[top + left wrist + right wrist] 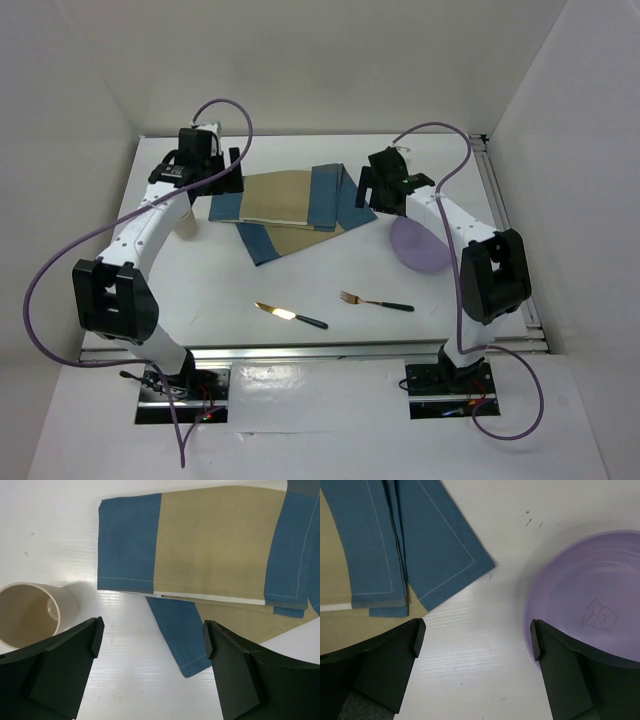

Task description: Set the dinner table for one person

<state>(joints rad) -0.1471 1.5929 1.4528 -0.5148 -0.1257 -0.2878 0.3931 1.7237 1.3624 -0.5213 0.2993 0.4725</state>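
Observation:
The white dinner table (210, 290) holds a folded blue-and-tan placemat (290, 210) at the back centre. A cream cup (187, 226) stands left of it, and a purple plate (420, 246) lies right of it. A knife (290, 315) and a fork (375, 301) lie near the front. My left gripper (228, 172) hovers open over the placemat's left edge; its wrist view shows the cloth (215, 545), the cup (25, 612) and the open gripper (152, 632). My right gripper (365, 186) is open and empty (477, 635), between the cloth (370, 540) and the plate (590, 590).
A silver rail (300, 351) runs along the table's near edge and another rail (500, 200) along the right side. White walls close in the back and both sides. Purple cables loop over both arms.

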